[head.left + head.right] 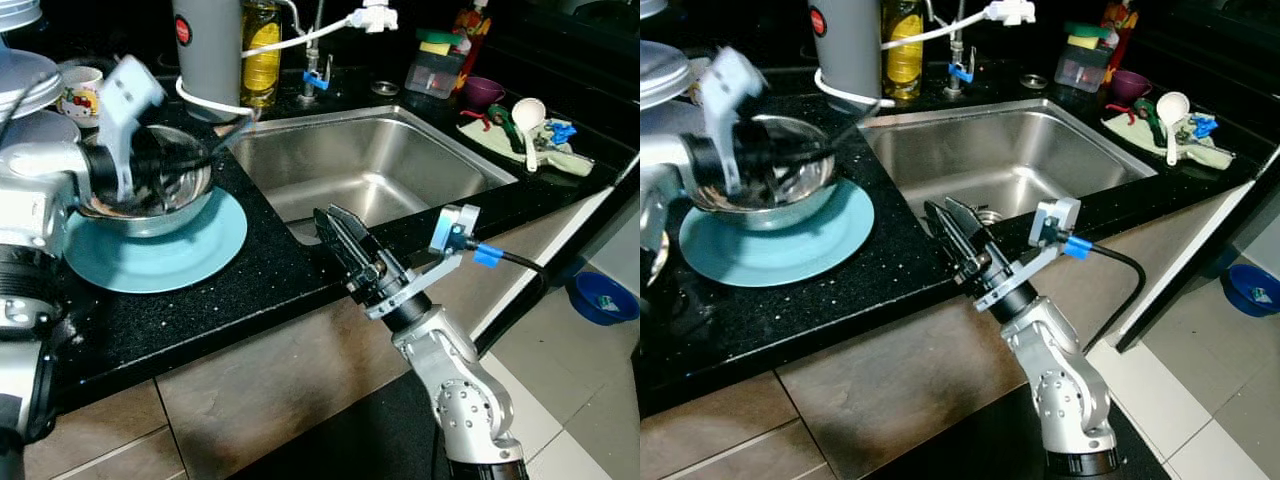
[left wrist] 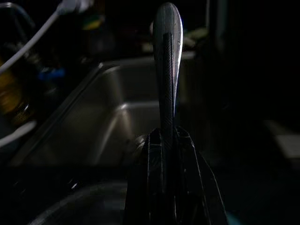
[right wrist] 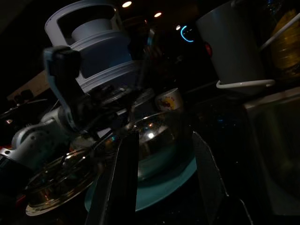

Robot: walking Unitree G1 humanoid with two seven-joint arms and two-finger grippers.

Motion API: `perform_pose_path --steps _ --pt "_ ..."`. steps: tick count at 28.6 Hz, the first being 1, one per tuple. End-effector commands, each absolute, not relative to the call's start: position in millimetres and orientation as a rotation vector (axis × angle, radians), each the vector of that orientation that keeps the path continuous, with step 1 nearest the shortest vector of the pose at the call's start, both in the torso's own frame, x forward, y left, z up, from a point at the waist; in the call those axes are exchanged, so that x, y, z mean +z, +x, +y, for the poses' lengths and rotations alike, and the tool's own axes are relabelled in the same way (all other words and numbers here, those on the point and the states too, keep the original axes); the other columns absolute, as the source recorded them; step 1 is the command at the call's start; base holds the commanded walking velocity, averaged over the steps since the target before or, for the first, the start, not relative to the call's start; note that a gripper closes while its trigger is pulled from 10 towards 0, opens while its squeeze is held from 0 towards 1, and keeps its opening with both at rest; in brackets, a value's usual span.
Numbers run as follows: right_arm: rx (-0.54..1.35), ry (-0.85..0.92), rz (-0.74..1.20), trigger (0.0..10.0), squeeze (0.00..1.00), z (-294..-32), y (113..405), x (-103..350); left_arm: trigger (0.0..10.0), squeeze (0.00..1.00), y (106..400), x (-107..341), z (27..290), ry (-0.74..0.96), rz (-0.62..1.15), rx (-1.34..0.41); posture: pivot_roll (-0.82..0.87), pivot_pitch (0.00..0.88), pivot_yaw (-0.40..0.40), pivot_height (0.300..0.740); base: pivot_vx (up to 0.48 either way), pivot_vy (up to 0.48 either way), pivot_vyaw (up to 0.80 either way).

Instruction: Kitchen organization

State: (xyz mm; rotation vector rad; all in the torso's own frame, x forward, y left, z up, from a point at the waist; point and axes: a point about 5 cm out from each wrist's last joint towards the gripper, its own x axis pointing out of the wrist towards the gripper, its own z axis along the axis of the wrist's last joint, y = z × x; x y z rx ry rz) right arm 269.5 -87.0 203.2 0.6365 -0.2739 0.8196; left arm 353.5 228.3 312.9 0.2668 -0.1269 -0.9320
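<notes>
A steel bowl stands on a teal plate on the black counter, left of the sink. My left gripper reaches over the bowl, shut on a thin metal utensil whose handle sticks out past the fingers toward the sink. What end lies in the bowl is hidden. My right gripper hovers over the counter's front edge beside the sink corner, open and holding nothing, pointing at the bowl.
Behind the bowl stand a grey water filter with a white hose, an oil bottle and the tap. A mug and stacked dishes sit far left. A cloth with a white scoop lies right of the sink.
</notes>
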Motion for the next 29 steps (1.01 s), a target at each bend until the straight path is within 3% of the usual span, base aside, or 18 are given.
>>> perform_pose_path --steps 1,19,29 --pt "0.811 0.628 -0.268 10.0 0.0 -90.4 269.4 201.6 0.0 0.0 348.2 321.2 227.1 0.236 -0.159 -0.982 0.13 0.021 -0.106 0.74 0.0 0.0 0.0" --pt "0.823 0.685 -0.303 10.0 0.0 -88.8 271.2 209.4 0.0 0.0 318.8 335.8 219.8 0.042 -0.233 -1.21 0.13 0.01 -0.109 0.74 0.0 0.0 0.0" --pt "0.817 0.767 -0.346 10.0 0.0 -73.6 279.8 225.3 0.0 0.0 332.2 310.7 228.0 0.144 -0.134 -0.998 0.13 0.016 -0.115 0.74 0.0 0.0 0.0"
